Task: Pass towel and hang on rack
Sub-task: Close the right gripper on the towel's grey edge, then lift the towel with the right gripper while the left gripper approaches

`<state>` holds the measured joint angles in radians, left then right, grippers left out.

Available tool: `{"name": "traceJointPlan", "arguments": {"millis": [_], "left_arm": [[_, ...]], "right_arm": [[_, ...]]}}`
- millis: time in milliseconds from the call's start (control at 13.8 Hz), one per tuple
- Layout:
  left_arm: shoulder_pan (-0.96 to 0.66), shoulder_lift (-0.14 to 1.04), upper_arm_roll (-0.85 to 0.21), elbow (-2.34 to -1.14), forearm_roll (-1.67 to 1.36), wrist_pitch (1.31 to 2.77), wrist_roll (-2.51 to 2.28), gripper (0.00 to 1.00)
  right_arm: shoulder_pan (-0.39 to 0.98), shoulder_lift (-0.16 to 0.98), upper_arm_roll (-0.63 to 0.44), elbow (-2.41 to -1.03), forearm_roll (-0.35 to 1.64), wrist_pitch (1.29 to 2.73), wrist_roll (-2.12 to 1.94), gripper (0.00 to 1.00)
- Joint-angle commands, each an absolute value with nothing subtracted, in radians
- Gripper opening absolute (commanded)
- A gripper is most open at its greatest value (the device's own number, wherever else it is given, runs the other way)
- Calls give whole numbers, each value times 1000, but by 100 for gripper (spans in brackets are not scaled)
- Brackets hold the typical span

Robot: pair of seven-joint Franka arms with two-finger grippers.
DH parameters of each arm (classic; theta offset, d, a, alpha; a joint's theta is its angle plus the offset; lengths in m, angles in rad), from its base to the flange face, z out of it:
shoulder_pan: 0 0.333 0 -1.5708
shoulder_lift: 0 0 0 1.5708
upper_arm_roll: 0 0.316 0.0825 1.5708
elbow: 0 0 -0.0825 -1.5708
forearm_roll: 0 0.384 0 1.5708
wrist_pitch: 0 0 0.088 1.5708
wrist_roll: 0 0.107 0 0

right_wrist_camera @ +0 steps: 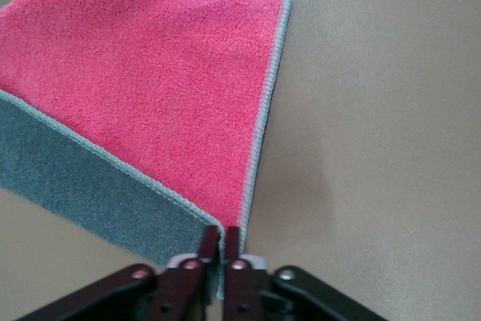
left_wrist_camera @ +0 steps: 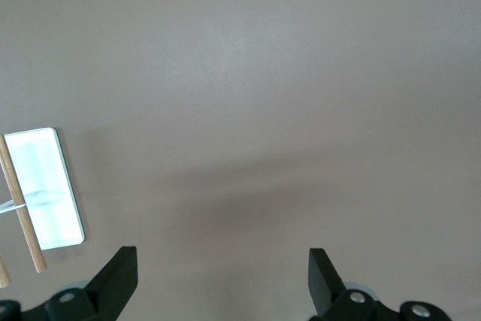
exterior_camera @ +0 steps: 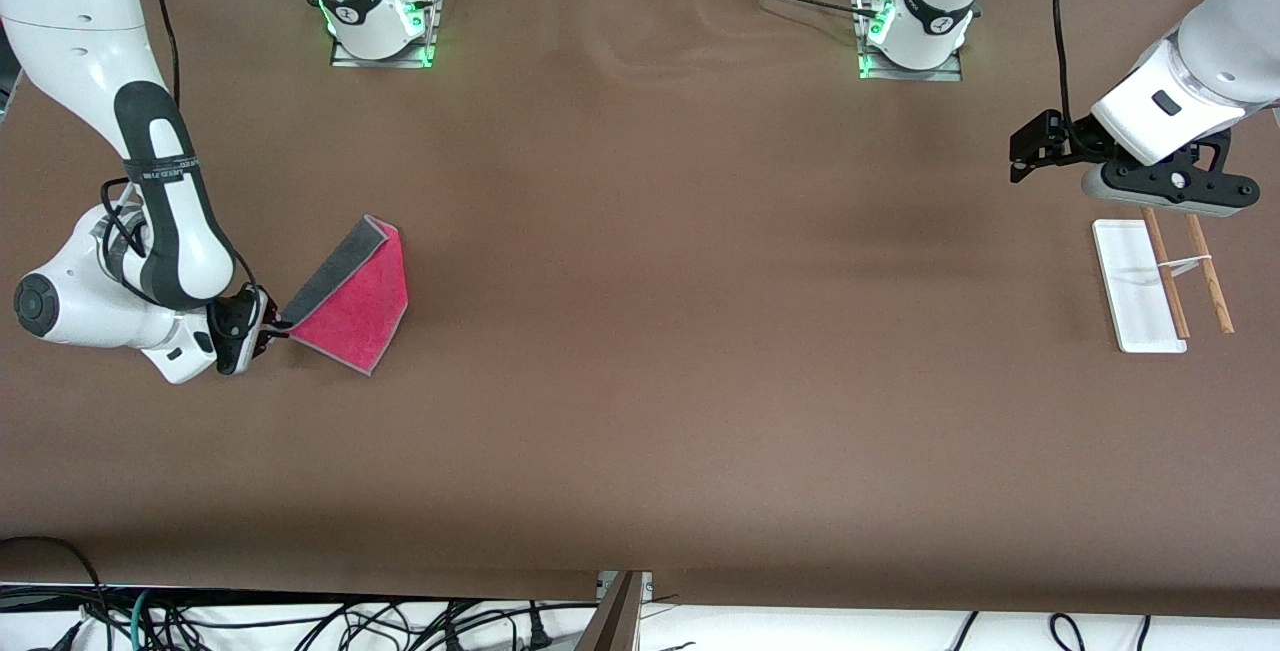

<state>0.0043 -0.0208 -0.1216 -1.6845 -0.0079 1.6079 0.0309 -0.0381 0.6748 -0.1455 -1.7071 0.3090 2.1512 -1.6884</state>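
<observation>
The towel (exterior_camera: 355,306) lies at the right arm's end of the table, pinkish-red face up, with a dark grey strip folded over along one side. My right gripper (exterior_camera: 277,328) is low at the towel's corner and shut on it; in the right wrist view the fingertips (right_wrist_camera: 223,237) pinch the grey-stitched corner of the towel (right_wrist_camera: 161,73). The rack (exterior_camera: 1140,286) stands at the left arm's end, white base with two wooden rods. My left gripper (exterior_camera: 1022,153) is open and empty, up in the air beside the rack; its view shows the rack (left_wrist_camera: 45,193) and bare table.
The brown table (exterior_camera: 660,331) stretches between towel and rack. The two arm bases (exterior_camera: 385,16) stand along the table's edge farthest from the front camera. Cables hang below the near edge (exterior_camera: 300,621).
</observation>
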Motion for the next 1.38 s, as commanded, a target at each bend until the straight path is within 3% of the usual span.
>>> {"name": "traceJointPlan", "arguments": {"millis": [0,582,1309], "left_arm": [[12,-17,-126,-1674,9,1606,55,100],[12,-18,-126,-1674,9,1605,55,100],[17,-18,-124,-1675,8,1575,57,100]], "right_arm": [[-49,681,-138,-1687,330,2135,-1694,0],[55,644,-130,-1461,255,1852,-1374,0],[285,607,-120,-1082,233,1307,-628,0]]}}
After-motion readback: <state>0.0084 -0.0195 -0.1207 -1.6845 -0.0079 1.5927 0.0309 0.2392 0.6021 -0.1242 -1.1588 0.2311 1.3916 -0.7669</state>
